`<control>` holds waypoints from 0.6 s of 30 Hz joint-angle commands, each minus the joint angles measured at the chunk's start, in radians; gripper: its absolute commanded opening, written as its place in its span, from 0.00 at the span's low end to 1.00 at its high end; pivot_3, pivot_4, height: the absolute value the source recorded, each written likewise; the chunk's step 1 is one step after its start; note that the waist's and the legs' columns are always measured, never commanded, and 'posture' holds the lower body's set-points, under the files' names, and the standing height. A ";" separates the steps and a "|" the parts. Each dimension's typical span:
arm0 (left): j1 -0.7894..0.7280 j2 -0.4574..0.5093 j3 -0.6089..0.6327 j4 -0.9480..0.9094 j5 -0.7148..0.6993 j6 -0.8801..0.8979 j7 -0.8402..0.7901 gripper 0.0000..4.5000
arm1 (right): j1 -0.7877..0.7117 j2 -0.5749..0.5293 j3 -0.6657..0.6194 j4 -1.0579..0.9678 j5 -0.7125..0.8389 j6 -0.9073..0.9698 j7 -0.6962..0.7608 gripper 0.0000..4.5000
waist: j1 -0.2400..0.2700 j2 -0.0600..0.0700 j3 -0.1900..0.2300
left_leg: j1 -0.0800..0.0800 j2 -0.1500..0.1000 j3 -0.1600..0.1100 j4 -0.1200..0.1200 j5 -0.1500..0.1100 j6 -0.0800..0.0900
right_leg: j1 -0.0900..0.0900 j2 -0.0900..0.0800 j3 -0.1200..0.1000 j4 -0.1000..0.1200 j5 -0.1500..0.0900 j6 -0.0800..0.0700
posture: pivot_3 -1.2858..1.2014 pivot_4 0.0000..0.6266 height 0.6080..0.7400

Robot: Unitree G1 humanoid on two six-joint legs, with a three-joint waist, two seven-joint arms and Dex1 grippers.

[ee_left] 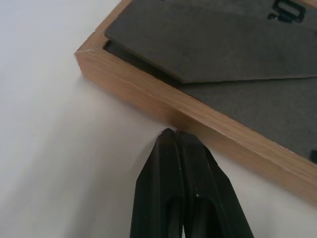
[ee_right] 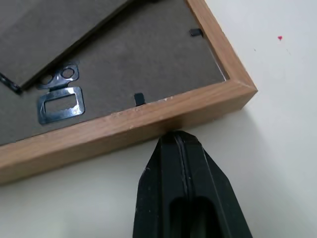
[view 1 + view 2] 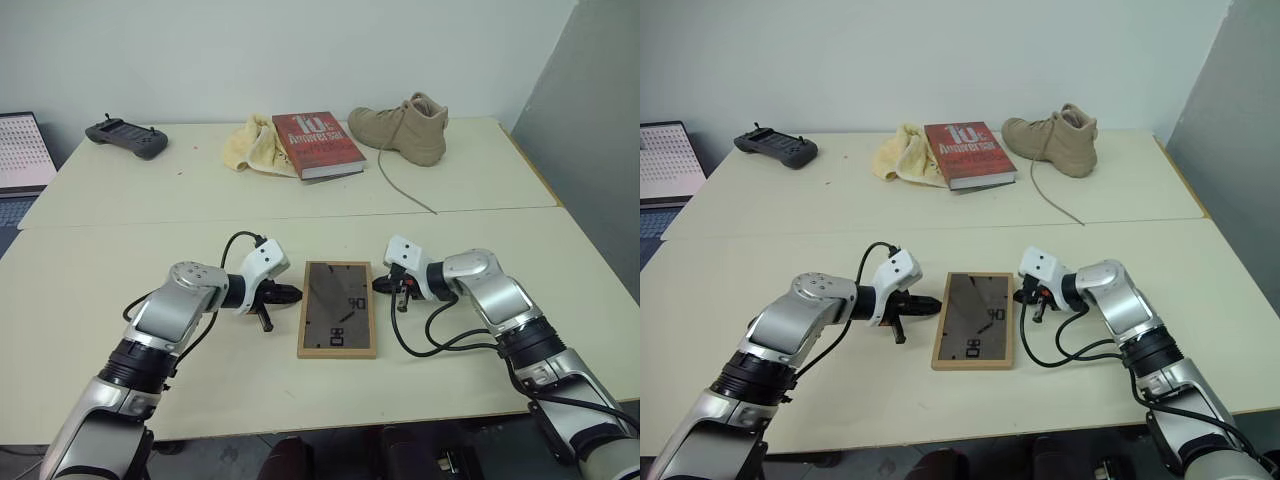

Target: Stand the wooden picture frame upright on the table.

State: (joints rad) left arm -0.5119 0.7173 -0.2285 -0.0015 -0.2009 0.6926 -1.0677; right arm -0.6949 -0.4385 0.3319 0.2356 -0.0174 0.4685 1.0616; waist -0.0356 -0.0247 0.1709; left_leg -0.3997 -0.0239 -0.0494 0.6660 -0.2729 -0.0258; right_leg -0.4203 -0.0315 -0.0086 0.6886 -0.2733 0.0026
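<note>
Front picture of the wooden picture frame (image 3: 338, 309) is hidden: it lies face down, dark back panel and folded stand up. A laptop (image 3: 22, 155) at the table's far left is cut off by the edge of view. Book title only partly readable.

Frame lies flat on the near half of the table (image 3: 100, 260), just this side of the seam, long sides running 12 to 6. Left gripper (image 3: 287, 294) sits at the frame's 9 o'clock, fingers pressed together, holding nothing, tips right at the frame's left wooden edge; contact can't be confirmed. Right gripper (image 3: 381, 286) sits at about 2 o'clock of the frame, also pinched closed and empty, tips up against the right edge near its far corner.

Far half of the table, well apart from the frame: black controller (image 3: 126, 137) at 10 o'clock, yellow cloth (image 3: 253, 146) and red book (image 3: 318, 143) at 12, tan boot (image 3: 404, 128) at 1 with its lace trailing toward the seam. Nothing lies between grippers and frame.
</note>
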 commanded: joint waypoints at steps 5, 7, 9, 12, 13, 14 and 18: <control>0.094 0.152 0.024 -0.221 -0.061 0.067 -0.081 0.00 | 0.009 -0.004 0.005 -0.132 0.041 0.032 0.038 0.00 | 0.004 0.000 0.000 | 0.000 0.000 0.000 0.000 -0.002 0.003 | 0.000 0.000 -0.001 0.000 0.000 0.000 | 0.52 0.24 1.00; 0.112 0.167 0.038 -0.208 -0.045 0.047 -0.054 0.00 | 0.022 -0.029 0.002 -0.140 0.038 0.023 0.045 0.00 | 0.005 0.000 0.000 | 0.000 0.000 -0.001 0.000 -0.002 0.004 | 0.001 0.000 -0.001 0.000 0.000 0.000 | 0.52 0.24 1.00; 0.116 0.161 0.067 -0.167 -0.042 0.036 -0.018 0.00 | 0.035 -0.062 -0.006 -0.147 0.038 0.014 0.057 0.00 | 0.010 0.000 0.000 | 0.000 -0.001 -0.001 0.000 -0.002 0.004 | 0.001 -0.001 -0.002 0.000 0.000 0.000 | 0.52 0.24 1.00; 0.135 0.172 0.145 -0.166 -0.155 0.147 -0.056 0.09 | 0.062 -0.120 -0.025 -0.163 0.054 -0.009 0.089 0.00 | 0.011 0.000 0.000 | 0.000 -0.001 -0.001 0.000 -0.002 0.004 | 0.001 -0.001 -0.002 0.000 0.000 0.000 | 0.52 0.24 1.00; 0.149 0.182 0.183 -0.188 -0.224 0.219 -0.086 0.12 | 0.079 -0.142 -0.032 -0.168 0.062 -0.031 0.104 0.00 | 0.010 0.000 0.000 | 0.000 -0.001 -0.001 0.000 -0.002 0.004 | 0.001 -0.001 -0.002 0.000 0.000 0.000 | 0.52 0.24 1.00; 0.159 0.189 0.209 -0.203 -0.271 0.269 -0.103 0.17 | 0.090 -0.158 -0.035 -0.171 0.069 -0.047 0.113 0.00 | 0.008 0.000 0.000 | 0.000 -0.001 -0.001 0.000 -0.002 0.004 | 0.001 -0.001 -0.002 0.000 0.000 0.000 | 0.52 0.24 1.00; 0.228 0.174 0.395 -0.214 -0.533 0.621 -0.115 0.37 | 0.158 -0.185 -0.066 -0.095 0.061 -0.172 0.072 0.00 | 0.004 0.000 0.000 | 0.000 0.000 -0.001 0.000 -0.002 0.004 | 0.001 -0.001 -0.002 0.000 0.000 0.000 | 0.52 0.24 1.00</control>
State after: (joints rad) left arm -0.3030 0.8969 0.0683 -0.2000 -0.6162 1.1607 -1.1758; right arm -0.5487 -0.6176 0.2957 0.1307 0.0313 0.3515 1.1491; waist -0.0318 -0.0249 0.1710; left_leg -0.3996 -0.0238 -0.0501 0.6660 -0.2752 -0.0218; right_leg -0.4192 -0.0320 -0.0106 0.6888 -0.2735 0.0027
